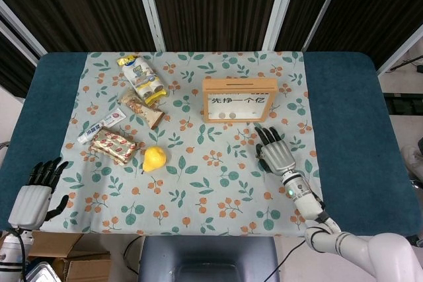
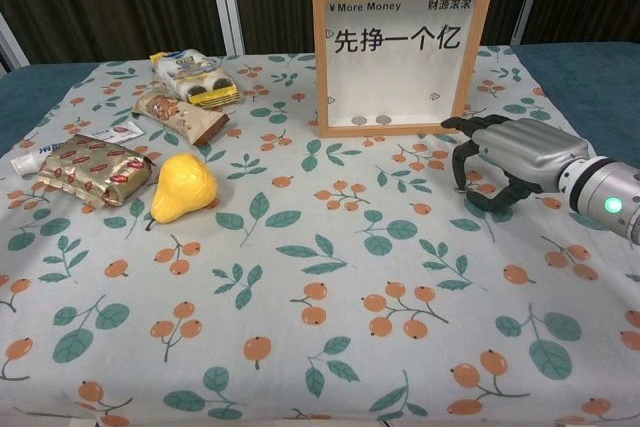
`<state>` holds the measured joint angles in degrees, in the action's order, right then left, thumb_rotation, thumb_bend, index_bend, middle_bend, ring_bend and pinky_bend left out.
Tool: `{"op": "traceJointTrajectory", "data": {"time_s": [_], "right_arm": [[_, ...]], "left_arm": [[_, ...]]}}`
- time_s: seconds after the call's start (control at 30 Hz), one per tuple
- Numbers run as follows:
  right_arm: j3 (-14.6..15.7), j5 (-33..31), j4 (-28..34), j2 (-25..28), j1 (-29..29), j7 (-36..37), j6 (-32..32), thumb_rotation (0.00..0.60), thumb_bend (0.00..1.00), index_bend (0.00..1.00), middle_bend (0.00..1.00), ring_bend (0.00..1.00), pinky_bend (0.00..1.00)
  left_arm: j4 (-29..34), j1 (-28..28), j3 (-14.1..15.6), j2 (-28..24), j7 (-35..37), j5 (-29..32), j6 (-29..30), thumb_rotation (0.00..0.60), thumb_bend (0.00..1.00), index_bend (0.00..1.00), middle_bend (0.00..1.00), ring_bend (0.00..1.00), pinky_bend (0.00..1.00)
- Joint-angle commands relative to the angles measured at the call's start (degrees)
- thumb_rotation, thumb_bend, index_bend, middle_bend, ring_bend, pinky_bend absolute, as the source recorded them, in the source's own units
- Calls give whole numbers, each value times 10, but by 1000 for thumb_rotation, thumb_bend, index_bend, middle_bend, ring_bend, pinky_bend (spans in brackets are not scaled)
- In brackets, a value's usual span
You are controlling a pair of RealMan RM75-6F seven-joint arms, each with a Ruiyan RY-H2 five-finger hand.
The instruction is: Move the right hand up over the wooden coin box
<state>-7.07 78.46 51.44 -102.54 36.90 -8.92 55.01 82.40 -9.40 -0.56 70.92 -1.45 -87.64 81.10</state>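
The counter is running off the chest view on every side but the far one. The wooden coin box is standing upright at the cloth's 1 o'clock, long axis left-right, printed face toward the robot. At its 5 o'clock the right robot hand is hovering low, fingers curled down; whether they are pinching anything is unclear. The left robot hand, spread, is showing only in the head view.

Tablecloth – pale, orange-berry leaf print; pear – yellow; table teal.
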Motion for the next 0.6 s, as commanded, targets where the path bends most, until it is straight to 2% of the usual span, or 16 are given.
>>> {"op": "traceJointTrajectory", "data": {"time_s": [0.03, 0.3, 0.6], "right_arm": [[-1, 0, -1, -1, 1, 1, 1, 600, 507, 623, 1, 0, 0], [-3, 3, -5, -4, 3, 3, 5, 600, 507, 609, 9, 0, 0], [-1, 9, -9, -8, 7, 8, 9, 600, 507, 523, 15, 0, 0]], "left_arm": [[-2, -1, 0, 1, 2, -1, -1, 600, 394, 0, 0, 0, 0], [-7, -2, 0, 4, 7, -2, -2, 600, 394, 0, 0, 0, 0], [-9, -3, -1, 3, 10, -2, -1, 600, 394, 0, 0, 0, 0]]}}
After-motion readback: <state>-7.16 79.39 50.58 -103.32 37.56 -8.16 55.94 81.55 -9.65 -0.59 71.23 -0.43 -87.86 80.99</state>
